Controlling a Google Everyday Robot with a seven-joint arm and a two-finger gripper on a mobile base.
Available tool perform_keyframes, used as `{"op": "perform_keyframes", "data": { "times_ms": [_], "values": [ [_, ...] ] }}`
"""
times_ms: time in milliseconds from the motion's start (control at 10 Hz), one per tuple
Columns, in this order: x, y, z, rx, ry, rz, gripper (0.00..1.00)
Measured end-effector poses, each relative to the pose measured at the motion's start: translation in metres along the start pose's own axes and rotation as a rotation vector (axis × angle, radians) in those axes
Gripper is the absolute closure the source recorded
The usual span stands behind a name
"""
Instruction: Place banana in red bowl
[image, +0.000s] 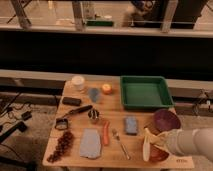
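Observation:
The banana (146, 146) is pale yellow-cream and stands nearly upright at the left rim of the red bowl (159, 153), at the table's front right. My gripper (153, 139) comes in from the right on a white arm (192, 142) and is opening around the banana's upper part, just above the bowl. The arm hides much of the red bowl. I cannot tell whether the banana's lower end touches the bowl.
A dark purple bowl (166, 120) sits just behind the red bowl. A green tray (145, 92) is at the back right. A carrot (106, 134), fork (120, 143), blue sponge (131, 125), blue cloth (90, 143), grapes (62, 145) and metal cup (93, 116) lie to the left.

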Motion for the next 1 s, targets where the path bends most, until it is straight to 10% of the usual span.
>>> {"op": "perform_keyframes", "data": {
  "times_ms": [300,1000],
  "values": [
    [0.0,0.0,0.0,0.0,0.0,0.0,0.24],
    [0.0006,0.0001,-0.0002,0.001,0.0,0.001,0.22]
  ]
}}
